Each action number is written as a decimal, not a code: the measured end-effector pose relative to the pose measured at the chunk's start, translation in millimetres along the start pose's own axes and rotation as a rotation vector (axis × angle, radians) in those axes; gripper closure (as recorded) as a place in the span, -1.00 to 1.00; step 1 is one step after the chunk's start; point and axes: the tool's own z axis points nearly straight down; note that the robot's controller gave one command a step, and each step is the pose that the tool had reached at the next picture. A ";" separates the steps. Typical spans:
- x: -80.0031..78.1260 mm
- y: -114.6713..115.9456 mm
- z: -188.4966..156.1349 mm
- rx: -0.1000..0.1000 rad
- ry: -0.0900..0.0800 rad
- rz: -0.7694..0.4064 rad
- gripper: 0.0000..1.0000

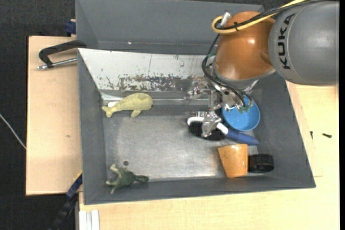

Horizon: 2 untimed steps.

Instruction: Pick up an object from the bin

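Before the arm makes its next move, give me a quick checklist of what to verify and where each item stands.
1. Claw low in the bin's right half, clear of the walls: ok.
2. What sits under the claw: cannot tell; a dark shape lies there.
3. Anything held: cannot tell.
4. Room on the claw's right: not ok; the blue cup crowds it.
5. Orange cup apart from the claw: ok.
6. Whale and green toy far off at the left: ok.
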 end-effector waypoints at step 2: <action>41.5 -33.4 39.4 -0.005 -0.006 0.047 1.00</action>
